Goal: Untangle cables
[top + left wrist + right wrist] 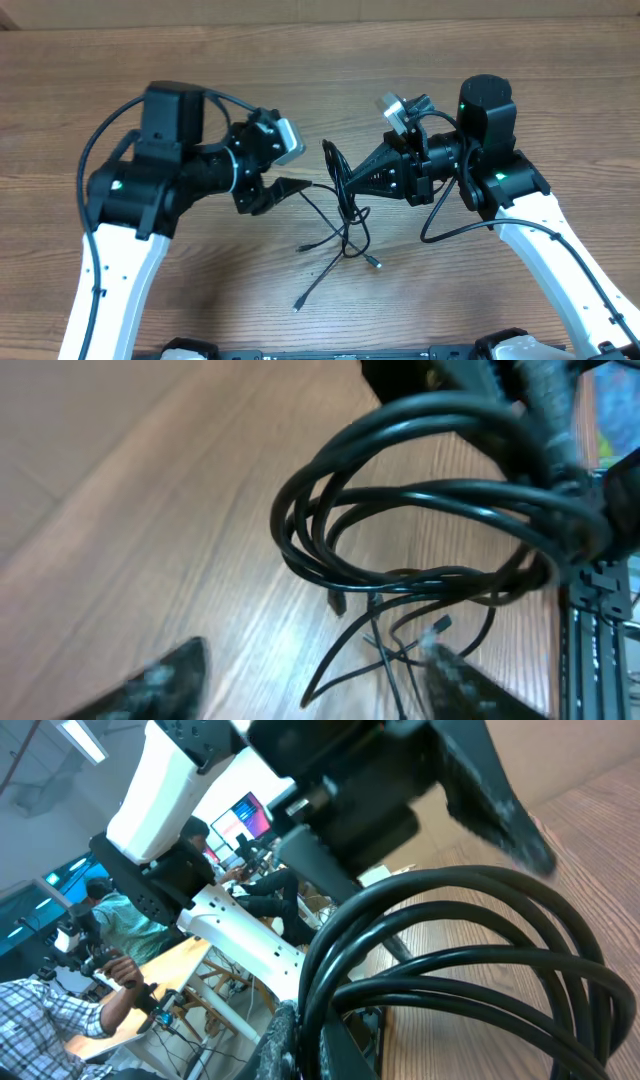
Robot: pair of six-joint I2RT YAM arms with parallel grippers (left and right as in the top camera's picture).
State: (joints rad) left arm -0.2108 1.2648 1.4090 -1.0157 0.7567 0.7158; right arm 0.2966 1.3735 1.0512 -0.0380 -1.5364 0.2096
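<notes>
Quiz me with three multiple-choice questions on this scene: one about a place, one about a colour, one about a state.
1. Where are the cables?
A. around the middle of the table
B. at its far left corner
C. on the floor

2. What colour are the cables?
A. white
B. red
C. black

3. How is the right gripper?
A. wide open and empty
B. shut on the cables
C. out of sight

Answers:
1 A, the overhead view shows them mid-table.
2 C, every view shows black cords.
3 B, the looped bundle hangs from its closed tip.
</notes>
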